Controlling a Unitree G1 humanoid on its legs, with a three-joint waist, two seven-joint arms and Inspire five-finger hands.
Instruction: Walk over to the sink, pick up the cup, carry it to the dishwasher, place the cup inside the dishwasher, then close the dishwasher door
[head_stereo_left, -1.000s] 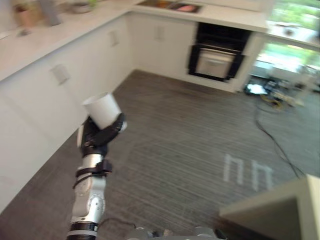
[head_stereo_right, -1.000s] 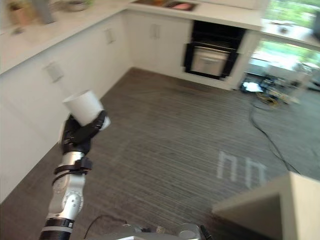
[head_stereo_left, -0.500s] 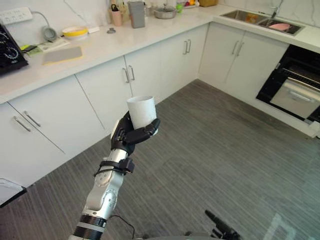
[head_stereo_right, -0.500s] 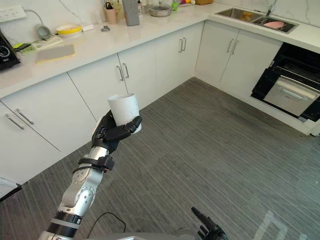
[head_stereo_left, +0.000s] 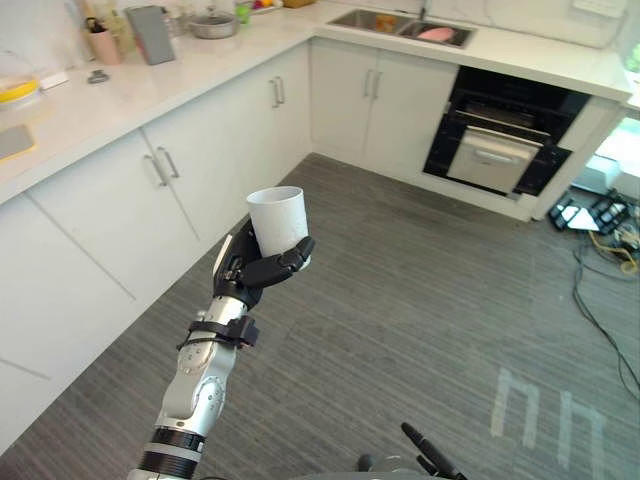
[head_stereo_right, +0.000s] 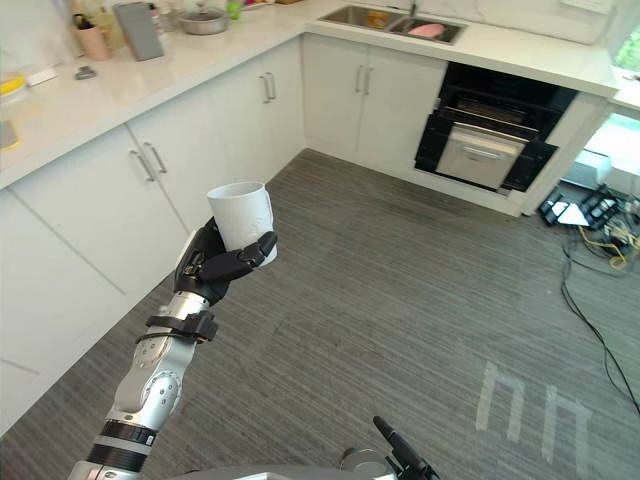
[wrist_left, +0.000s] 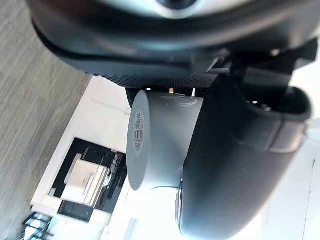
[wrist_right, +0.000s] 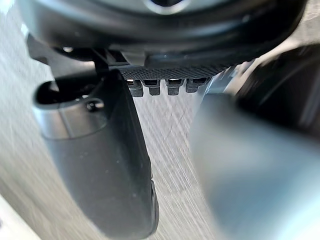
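The camera is turning compared with half a second ago, bringing the sink (head_stereo_left: 400, 25) to the top middle and the whole black appliance (head_stereo_left: 500, 140) under the worktop (head_stereo_left: 540, 62) into sight. The left hand (head_stereo_left: 258, 272) is still holding the white cup (head_stereo_left: 277, 215) upright above the grey floor (head_stereo_left: 420, 300), fingers and thumb curling round its lower part. The right hand (wrist_right: 100, 165) is hanging over the floor, spread open.
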